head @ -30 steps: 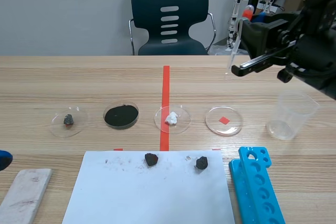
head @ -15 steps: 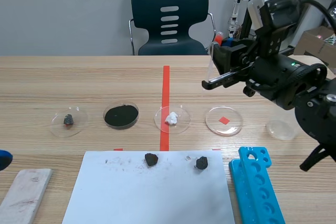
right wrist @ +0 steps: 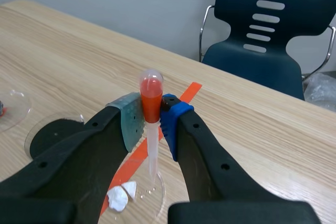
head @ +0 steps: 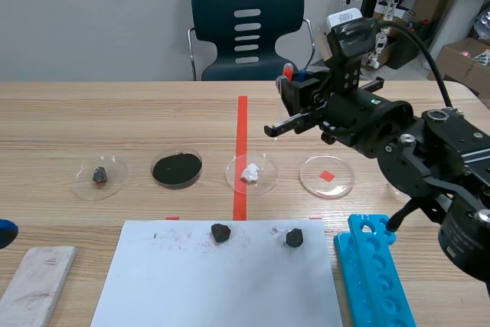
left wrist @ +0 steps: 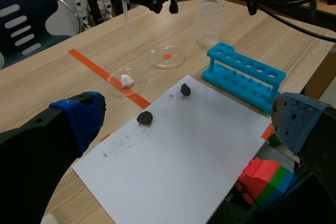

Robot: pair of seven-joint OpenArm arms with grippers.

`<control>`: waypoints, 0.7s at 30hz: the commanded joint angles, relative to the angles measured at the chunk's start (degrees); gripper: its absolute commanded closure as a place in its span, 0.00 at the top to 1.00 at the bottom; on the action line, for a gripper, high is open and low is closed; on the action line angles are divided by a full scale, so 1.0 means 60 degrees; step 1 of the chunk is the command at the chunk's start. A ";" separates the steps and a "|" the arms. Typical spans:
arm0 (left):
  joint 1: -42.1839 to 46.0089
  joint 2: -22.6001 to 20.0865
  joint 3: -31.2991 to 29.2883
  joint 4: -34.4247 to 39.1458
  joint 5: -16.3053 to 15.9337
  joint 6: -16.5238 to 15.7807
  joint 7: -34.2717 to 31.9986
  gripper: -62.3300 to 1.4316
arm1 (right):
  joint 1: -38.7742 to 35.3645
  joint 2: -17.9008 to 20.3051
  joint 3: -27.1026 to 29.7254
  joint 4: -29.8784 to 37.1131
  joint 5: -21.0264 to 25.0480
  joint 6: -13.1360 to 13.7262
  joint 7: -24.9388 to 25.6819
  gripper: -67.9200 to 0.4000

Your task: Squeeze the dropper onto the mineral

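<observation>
- The left gripper [left wrist: 186, 124] is idling well above the near left table edge, its fingers spread wide with nothing between them.
- Two dark mineral lumps [head: 220, 232] [head: 294, 238] are lying on the white paper sheet [head: 191, 289], with the blue test tube rack [head: 375, 273] beside it.
- Beyond the sheet, the white mineral [head: 249, 172] is sitting in its petri dish [head: 266, 181] on the tape line.
- The right gripper [right wrist: 151, 119] is clamping the dropper [right wrist: 151, 145] just under its orange bulb. Over the last second it has been swinging leftward from behind the empty petri dish.
- The dropper tip is now nearing the white mineral's dish, so the squeeze is probably coming next.
</observation>
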 commanded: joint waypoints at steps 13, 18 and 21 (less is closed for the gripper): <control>-0.0029 0.0000 0.0069 0.0127 -0.0131 -0.0051 -0.0168 1.00 | 0.0539 -0.1075 -0.0058 -0.0769 -0.0805 0.0299 0.0382 0.14; -0.0029 0.0000 0.0069 0.0127 -0.0131 -0.0051 -0.0168 1.00 | 0.0535 -0.1228 -0.0073 -0.0954 -0.0962 0.0481 0.0350 0.14; -0.0029 0.0000 0.0069 0.0127 -0.0131 -0.0051 -0.0168 1.00 | 0.0514 -0.1224 -0.0113 -0.0987 -0.0965 0.0477 0.0328 0.14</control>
